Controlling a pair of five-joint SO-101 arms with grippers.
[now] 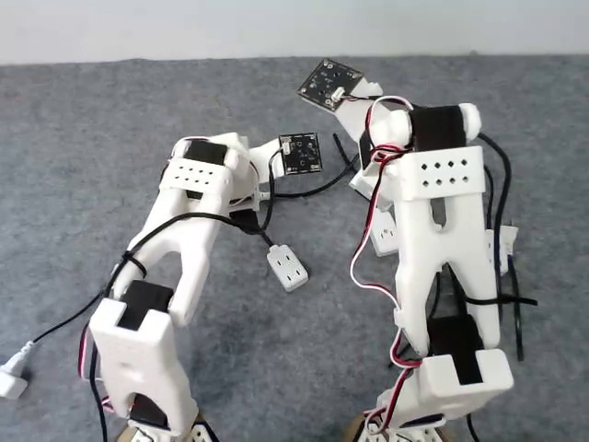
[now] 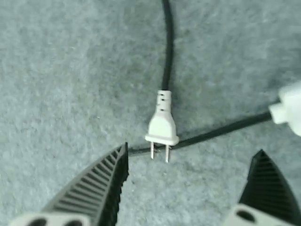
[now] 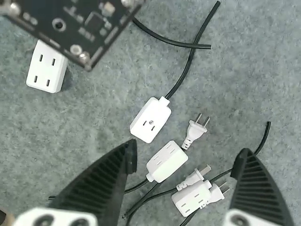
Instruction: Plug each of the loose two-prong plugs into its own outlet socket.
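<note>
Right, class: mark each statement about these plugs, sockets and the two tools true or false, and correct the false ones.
1. The left tool is open. True.
2. The white two-prong plug near it sits in a socket. False: it lies loose on the grey carpet.
3. The right tool is shut on a plug. False: it is open and holds nothing.
4. A black cord leaves the white extension socket. True.
</note>
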